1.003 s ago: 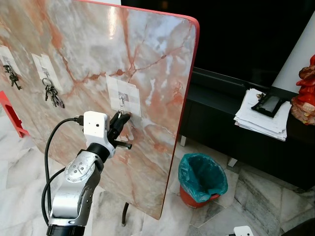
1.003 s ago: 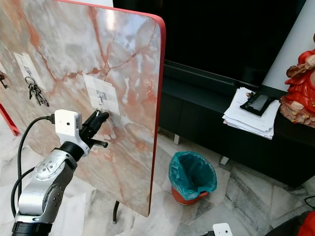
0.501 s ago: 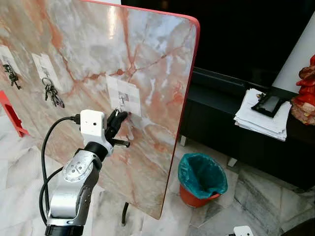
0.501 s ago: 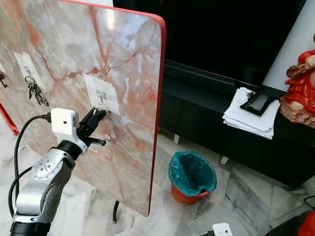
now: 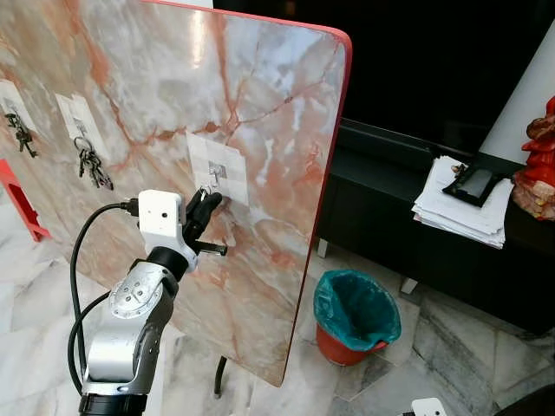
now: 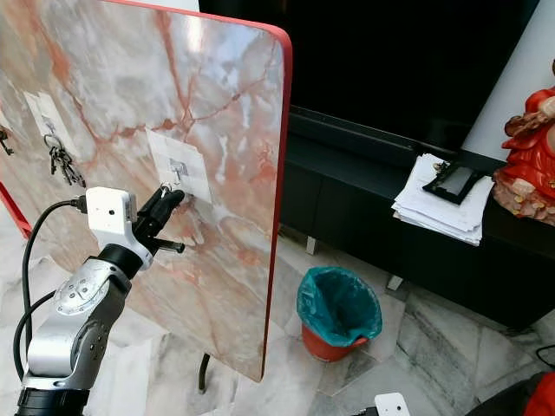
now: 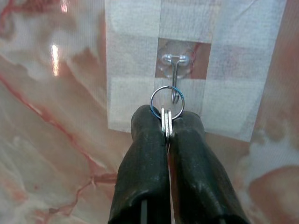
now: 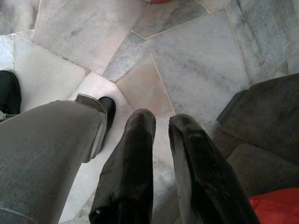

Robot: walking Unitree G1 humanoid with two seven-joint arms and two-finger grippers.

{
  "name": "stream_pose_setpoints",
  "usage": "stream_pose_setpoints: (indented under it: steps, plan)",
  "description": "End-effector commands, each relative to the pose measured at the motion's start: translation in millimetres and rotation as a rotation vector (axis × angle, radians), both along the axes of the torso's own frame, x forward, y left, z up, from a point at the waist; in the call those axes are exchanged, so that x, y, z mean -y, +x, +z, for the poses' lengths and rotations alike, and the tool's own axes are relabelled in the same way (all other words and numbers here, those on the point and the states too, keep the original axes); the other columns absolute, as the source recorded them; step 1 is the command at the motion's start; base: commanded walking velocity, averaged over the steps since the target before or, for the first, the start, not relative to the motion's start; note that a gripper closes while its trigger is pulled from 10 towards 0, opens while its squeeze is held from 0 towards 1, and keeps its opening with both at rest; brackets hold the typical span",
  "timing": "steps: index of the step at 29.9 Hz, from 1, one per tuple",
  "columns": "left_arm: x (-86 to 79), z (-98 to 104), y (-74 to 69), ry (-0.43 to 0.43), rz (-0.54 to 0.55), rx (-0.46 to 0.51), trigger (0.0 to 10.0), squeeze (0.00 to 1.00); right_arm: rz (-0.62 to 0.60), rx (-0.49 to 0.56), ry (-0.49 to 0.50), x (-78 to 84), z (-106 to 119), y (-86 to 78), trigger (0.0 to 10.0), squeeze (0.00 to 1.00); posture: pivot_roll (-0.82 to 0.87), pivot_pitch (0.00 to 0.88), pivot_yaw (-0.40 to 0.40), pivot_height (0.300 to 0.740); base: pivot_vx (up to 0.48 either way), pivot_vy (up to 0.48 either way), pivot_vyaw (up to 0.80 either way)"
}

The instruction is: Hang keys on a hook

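Observation:
A marble-patterned board [image 5: 260,104] with a red rim stands upright before me. On it is a white taped patch [image 5: 218,165] with a small clear hook [image 7: 175,77]. My left gripper [image 5: 206,204] is at the board just below that hook, shut on a set of keys [image 7: 167,125]. The key ring [image 7: 167,100] sticks out above the fingertips, and the hook's lower end shows inside the ring. My right gripper [image 8: 161,123] hangs low over the stone floor, its fingers slightly apart and holding nothing.
Two other key bunches [image 5: 94,166] [image 5: 22,137] hang on patches further left on the board. A red bin with a teal bag [image 5: 355,312] stands on the floor to the right. A dark low cabinet holds a paper stack [image 5: 460,206] and a red figurine [image 5: 539,160].
My left gripper has shifted slightly up and to the left along the board, bringing the key ring up to the hook.

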State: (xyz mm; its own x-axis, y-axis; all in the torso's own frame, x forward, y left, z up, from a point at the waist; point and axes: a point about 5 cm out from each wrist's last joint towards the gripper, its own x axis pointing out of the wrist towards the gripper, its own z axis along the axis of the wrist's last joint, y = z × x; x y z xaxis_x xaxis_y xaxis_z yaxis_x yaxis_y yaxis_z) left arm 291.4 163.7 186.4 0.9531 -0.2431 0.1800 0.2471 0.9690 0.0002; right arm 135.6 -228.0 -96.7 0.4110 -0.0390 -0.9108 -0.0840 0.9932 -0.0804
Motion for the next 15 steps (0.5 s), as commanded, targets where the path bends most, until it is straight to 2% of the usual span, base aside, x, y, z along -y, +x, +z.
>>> stream_pose_setpoints:
  steps: [1, 15]
  plan:
    - [1.7, 4.3, 3.2, -0.002, -0.005, 0.013, 10.0, 0.0, 0.006, 0.001, -0.008, 1.5, 0.8, 1.4, 10.0, 0.0, 0.08, 0.0, -0.063, 0.715, 0.0, 0.0, 0.0]
    - [7.6, 2.6, 7.0, 0.006, -0.025, -0.009, 10.0, 0.0, 0.007, -0.001, -0.005, 1.4, 0.6, 0.7, 10.0, 0.0, 0.07, 0.0, -0.06, 0.715, 0.0, 0.0, 0.0]
